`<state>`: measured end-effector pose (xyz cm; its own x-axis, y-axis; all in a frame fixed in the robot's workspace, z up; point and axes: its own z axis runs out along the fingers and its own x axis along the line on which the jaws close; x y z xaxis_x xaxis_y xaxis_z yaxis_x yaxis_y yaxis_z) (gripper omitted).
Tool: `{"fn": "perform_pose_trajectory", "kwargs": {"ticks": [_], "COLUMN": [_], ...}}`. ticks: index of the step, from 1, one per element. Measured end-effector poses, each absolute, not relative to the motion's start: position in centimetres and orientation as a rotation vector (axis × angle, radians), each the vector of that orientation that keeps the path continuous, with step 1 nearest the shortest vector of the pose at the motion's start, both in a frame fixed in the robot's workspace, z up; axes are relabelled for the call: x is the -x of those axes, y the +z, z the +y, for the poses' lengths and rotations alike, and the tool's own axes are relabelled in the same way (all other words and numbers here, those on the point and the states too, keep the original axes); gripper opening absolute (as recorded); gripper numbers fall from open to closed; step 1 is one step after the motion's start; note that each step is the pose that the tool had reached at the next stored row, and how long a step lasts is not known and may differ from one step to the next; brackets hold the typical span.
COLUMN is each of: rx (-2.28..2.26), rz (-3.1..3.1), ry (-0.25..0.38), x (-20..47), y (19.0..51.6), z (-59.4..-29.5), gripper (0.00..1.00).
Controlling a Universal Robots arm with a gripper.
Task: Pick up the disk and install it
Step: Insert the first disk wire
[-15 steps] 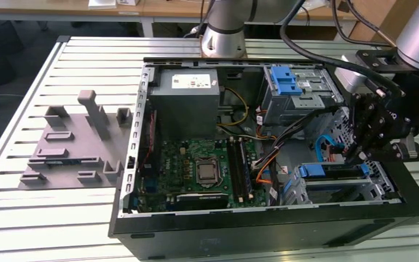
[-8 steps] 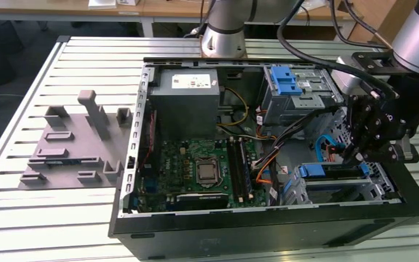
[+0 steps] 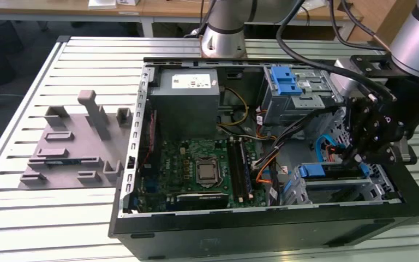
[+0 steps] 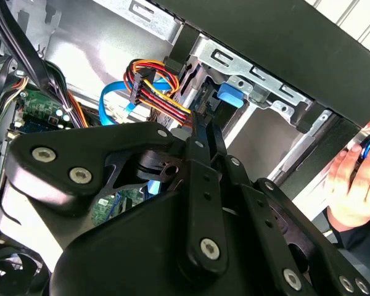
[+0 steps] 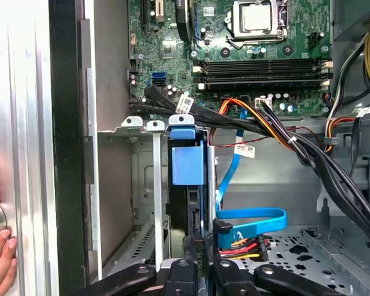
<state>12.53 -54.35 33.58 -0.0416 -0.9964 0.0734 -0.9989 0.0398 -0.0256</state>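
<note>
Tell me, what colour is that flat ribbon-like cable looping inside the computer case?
Blue flat cable, clearest in the first wrist view.

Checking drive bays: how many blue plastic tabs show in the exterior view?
3: upper tab on the upper cage, two lower tabs on the lower bay beside the pincer. Cables may hide more.

We find no legible text. The white sticker [image 3: 192,82] on the grey metal box [image 3: 187,103] carries print too small to read, as do the small cable tags [image 5: 243,150] and the motherboard [image 5: 259,55] markings.
</note>
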Motion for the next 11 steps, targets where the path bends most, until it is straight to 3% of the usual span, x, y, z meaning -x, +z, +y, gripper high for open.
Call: {"fn": "perform_pose_trajectory", "kwargs": {"ticks": [11], "rx": [-2.150], "rz": [-2.241], "ry": [0.106], "x": [-12.53], "y": [33.27], "z": [-54.36], "gripper": [0.16]}}
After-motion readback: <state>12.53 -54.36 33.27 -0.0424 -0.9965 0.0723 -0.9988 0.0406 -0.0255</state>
